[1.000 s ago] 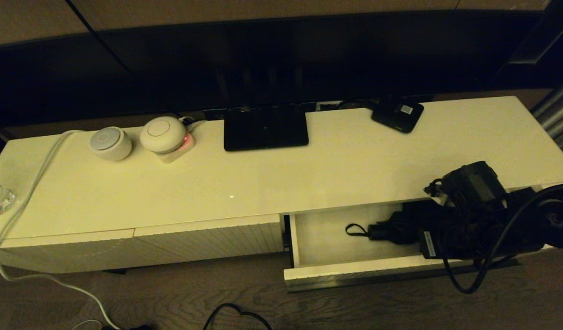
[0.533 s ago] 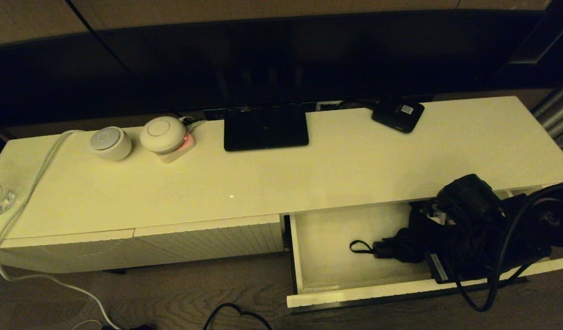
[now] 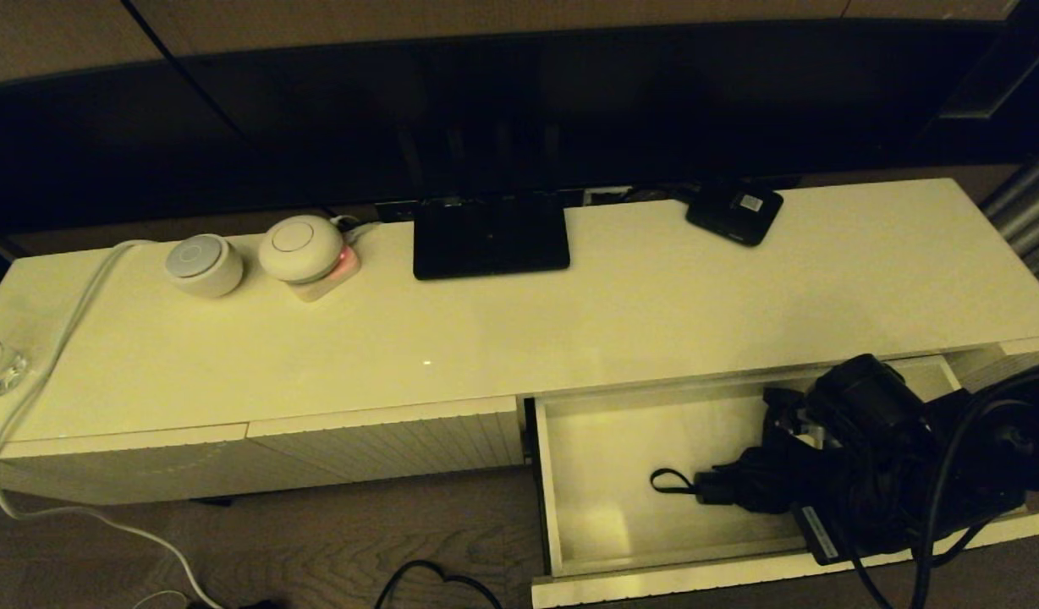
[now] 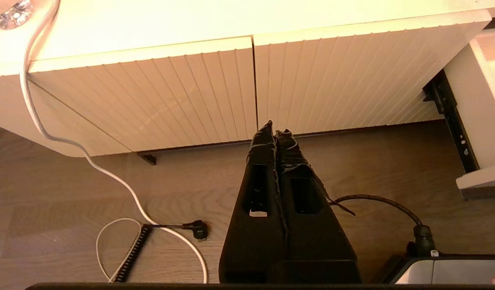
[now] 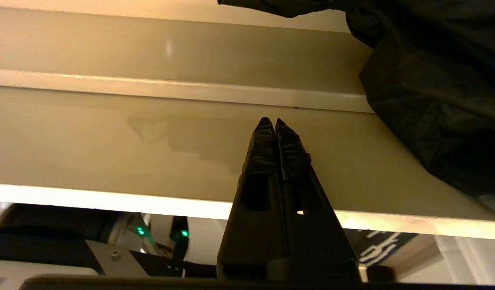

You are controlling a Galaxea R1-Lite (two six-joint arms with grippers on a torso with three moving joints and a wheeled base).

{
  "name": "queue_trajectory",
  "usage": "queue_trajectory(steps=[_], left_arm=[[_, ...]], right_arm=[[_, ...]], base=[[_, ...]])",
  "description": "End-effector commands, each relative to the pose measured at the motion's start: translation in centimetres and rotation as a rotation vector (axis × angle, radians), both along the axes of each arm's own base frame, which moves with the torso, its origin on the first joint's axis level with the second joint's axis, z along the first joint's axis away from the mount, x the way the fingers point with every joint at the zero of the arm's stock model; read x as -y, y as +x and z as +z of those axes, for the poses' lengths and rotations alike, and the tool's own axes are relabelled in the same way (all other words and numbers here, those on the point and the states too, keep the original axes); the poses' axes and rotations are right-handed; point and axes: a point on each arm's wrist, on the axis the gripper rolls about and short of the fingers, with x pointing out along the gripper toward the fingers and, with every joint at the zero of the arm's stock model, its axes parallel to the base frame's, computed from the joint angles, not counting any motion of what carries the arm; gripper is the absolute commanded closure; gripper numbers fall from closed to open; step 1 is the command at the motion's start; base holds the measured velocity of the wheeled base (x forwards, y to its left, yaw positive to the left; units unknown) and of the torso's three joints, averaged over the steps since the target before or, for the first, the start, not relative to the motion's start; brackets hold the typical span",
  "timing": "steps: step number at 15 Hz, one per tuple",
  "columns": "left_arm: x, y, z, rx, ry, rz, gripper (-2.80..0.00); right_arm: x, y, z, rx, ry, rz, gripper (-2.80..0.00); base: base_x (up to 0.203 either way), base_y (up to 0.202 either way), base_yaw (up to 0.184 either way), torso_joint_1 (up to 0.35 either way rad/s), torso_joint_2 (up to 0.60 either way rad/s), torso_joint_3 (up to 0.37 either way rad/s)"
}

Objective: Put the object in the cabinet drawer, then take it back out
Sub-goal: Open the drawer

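Observation:
The cabinet drawer stands pulled far out at the right of the cabinet, its pale interior showing. Inside lies the black folding umbrella, with its short handle and wrist loop pointing left. My right arm reaches down into the drawer's right part and covers much of the fabric. In the right wrist view the right gripper is shut on nothing, its tips at the inner face of the drawer's front wall, beside the umbrella fabric. The left gripper is shut and empty, low before the closed ribbed fronts.
On the cabinet top stand two round white devices, a black TV stand base and a small black box with a white label. A white cable and a plug lie on the wooden floor.
The drawer has slid further out toward me, and the right arm has come back with it. The umbrella rode along inside. The left side shows no change.

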Motion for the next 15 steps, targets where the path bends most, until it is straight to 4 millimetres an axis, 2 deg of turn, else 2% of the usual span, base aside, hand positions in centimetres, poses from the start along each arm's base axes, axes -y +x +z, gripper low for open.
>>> queue_trajectory(steps=[1,3,6,9,10,12,15], left_arm=[[0.0,0.0,-0.1,-0.003,0.000,0.001,0.00],[0.0,0.0,-0.1,-0.003,0.000,0.001,0.00],[0.0,0.0,-0.1,-0.003,0.000,0.001,0.00],[0.0,0.0,-0.1,-0.003,0.000,0.001,0.00],[0.0,0.0,-0.1,-0.003,0.000,0.001,0.00],[0.0,0.0,-0.1,-0.003,0.000,0.001,0.00],[0.0,0.0,-0.1,-0.003,0.000,0.001,0.00]], right_arm=[[-0.1,-0.5,-0.6,-0.043,-0.015,0.010,0.00],[-0.1,-0.6,-0.6,-0.029,-0.012,0.007,0.00],[0.0,0.7,0.4,0.120,0.034,-0.024,0.00],[1.6,1.2,2.3,0.248,0.024,-0.063,0.00],[1.8,1.0,2.9,0.269,0.010,-0.023,0.00],[2.4,-0.2,2.6,0.249,-0.052,0.094,0.00],[3.5,-0.9,3.3,0.268,-0.195,0.363,0.00]], base=[[0.000,0.000,0.000,0.000,0.00,0.000],[0.000,0.000,0.000,0.000,0.00,0.000],[0.000,0.000,0.000,0.000,0.00,0.000],[0.000,0.000,0.000,0.000,0.00,0.000],[0.000,0.000,0.000,0.000,0.00,0.000],[0.000,0.000,0.000,0.000,0.00,0.000],[0.000,0.000,0.000,0.000,0.00,0.000]])
